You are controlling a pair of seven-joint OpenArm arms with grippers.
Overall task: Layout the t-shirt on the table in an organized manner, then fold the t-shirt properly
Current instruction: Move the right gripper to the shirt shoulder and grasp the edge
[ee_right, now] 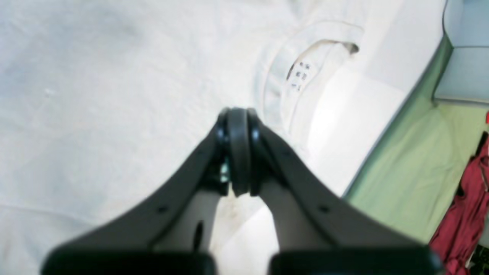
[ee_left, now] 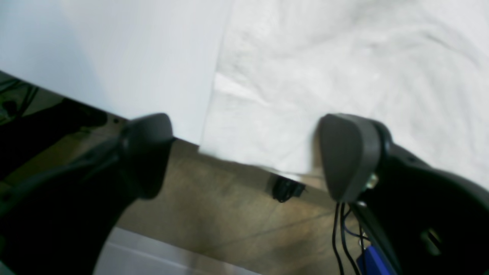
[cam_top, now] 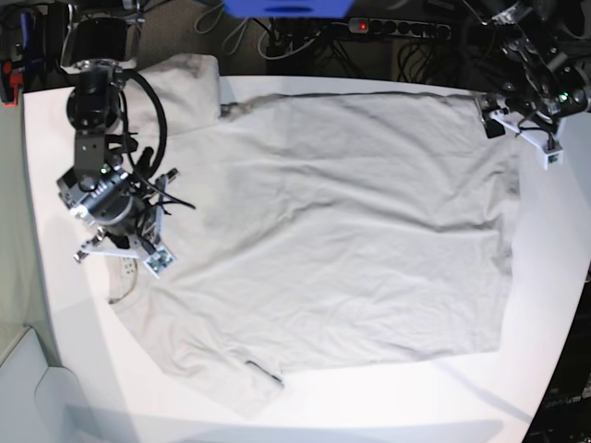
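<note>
The light grey-beige t-shirt lies spread flat on the white table, neck at the left and hem at the right. My left gripper is open at the table's far right corner. Its two fingers straddle a hem corner of the t-shirt that reaches the table edge; nothing is between them. My right gripper is shut well above the t-shirt, beside the collar with its small label. Nothing shows between its fingers. In the base view the right gripper is at the neck and the left gripper at the top right.
A power strip, cables and a blue object lie beyond the far edge. A black clamp hangs under the table edge over brown floor. Green floor and a red object lie past the table's left edge.
</note>
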